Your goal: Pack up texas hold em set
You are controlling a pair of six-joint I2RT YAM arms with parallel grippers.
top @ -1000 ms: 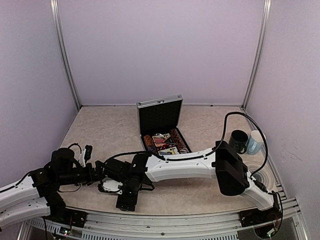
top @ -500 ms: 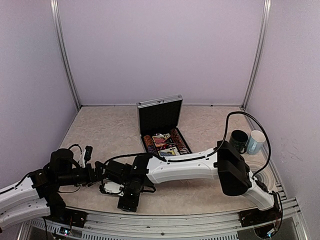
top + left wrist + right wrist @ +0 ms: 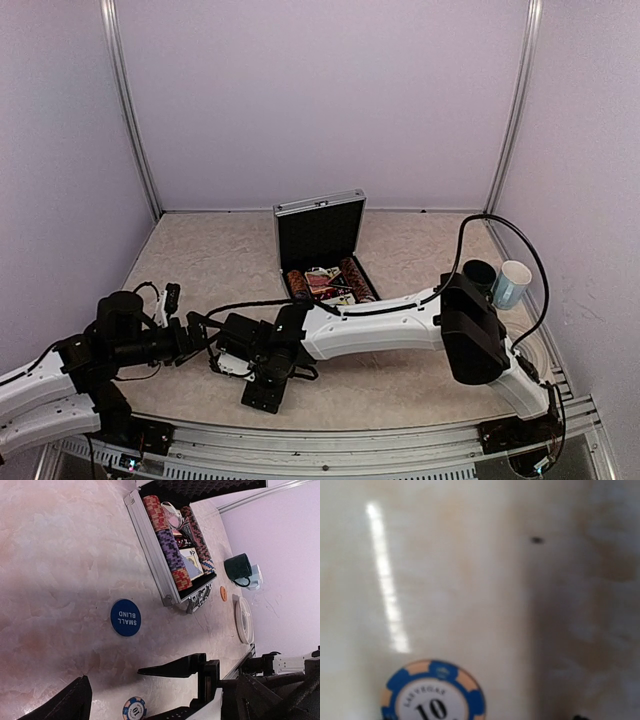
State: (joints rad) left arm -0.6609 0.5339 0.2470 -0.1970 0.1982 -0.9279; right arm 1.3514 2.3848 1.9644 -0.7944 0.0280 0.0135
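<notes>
Room is plain lilac walls (image 3: 320, 100) w/ alu posts (image 3: 130, 110) in the corners. The table (image 3: 200, 260) is a beige marbled top. It's glossy (glare streak (image 3: 385, 575) upper left of the right wrist view), so prob slick.

The right arm (image 3: 380, 328) stretches from lower right across to lower centre, and the left arm (image 3: 120, 330) comes in from lower left. The right gripper (image 3: 144, 694) and left gripper (image 3: 198, 340) are nearly nose to nose. Biggest worry imo is a bump if either one shifts sideways. Left's fingers are spread wide w/ nothing in them. Right's look parted too, going by the left wrist view, and also aren't holding anything.

The case (image 3: 322, 262) sits mid-frame in the top view, lid (image 3: 320, 225) up, w/ chips (image 3: 170, 550) + cards (image 3: 192, 562) inside. It's a long carry back there, so whatever gets picked up could drop on the way.

The SMALL BLIND button (image 3: 125, 617) is lying out on the table, apart from the case, not packed yet. The "10" chip (image 3: 432, 692) lies flat at the bottom edge of the right wrist view, just by the right fingertips. Thin + flat on a slick top means the fingers prob skid it off or scrape the table instead of pinching it.
</notes>
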